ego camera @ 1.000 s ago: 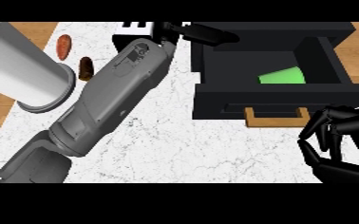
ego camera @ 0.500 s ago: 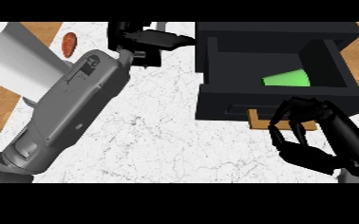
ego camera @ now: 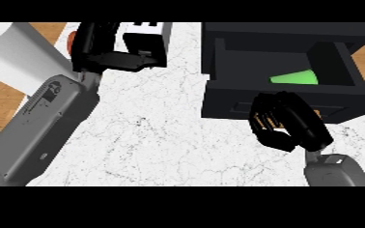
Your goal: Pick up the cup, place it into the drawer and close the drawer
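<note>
The green cup (ego camera: 296,77) lies inside the open black drawer (ego camera: 228,101); the right hand (ego camera: 285,121), fingers curled, touches its front.

The green cone-shaped cup (ego camera: 296,77) lies inside the open black box-like drawer (ego camera: 278,101); left of that drawer, apparently a black-and-white appliance (ego camera: 146,38).

a white marbled counter (ego camera: 178,140) with fine dark veins, and brown wood flooring (ego camera: 10,99) at the left edge.
</note>
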